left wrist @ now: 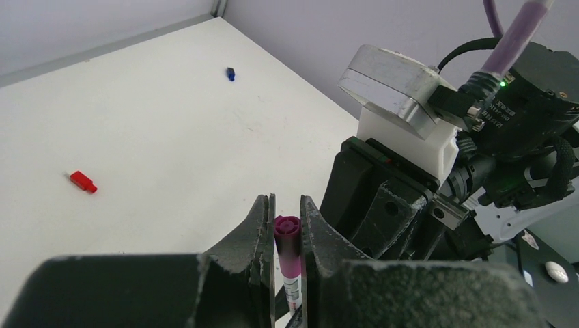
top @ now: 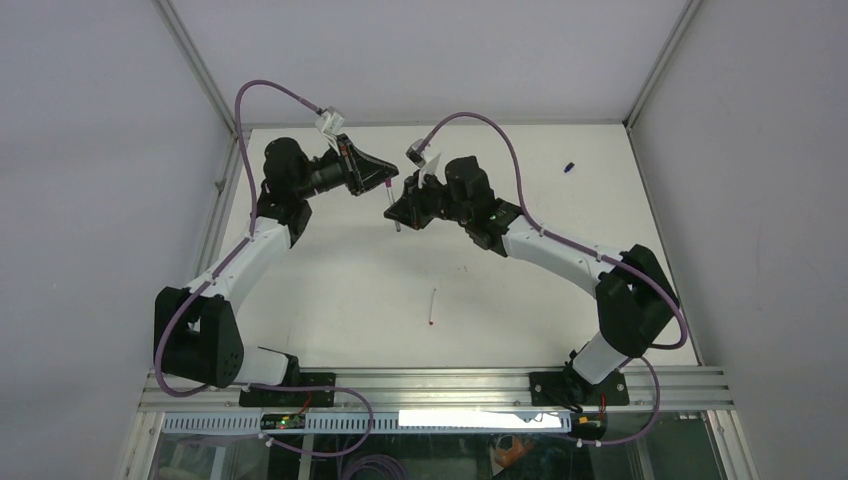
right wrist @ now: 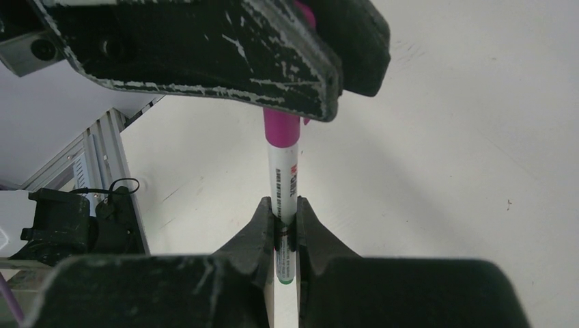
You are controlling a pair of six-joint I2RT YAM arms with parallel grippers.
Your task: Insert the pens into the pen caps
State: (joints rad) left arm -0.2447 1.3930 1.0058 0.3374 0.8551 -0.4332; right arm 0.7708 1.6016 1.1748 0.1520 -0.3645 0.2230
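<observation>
Magenta cap (left wrist: 287,234) is pinched in left gripper (left wrist: 287,203) jaws, held mid-air over back of table (top: 330,290). Right gripper (right wrist: 285,208) jaws clamp the pen (right wrist: 285,174) shaft, its end inside cap mouth. Step: mating pen w/ cap, prob near seated. Next: push straight along axis, keep aligned. Both arms reach inward, wrists facing. Red-tipped pen (top: 433,305), red cap (left wrist: 82,181), blue cap (left wrist: 231,73) lie apart, not done.

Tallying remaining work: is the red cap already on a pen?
No, the red cap lies by itself on the table, with no pen shaft coming out of it.
</observation>
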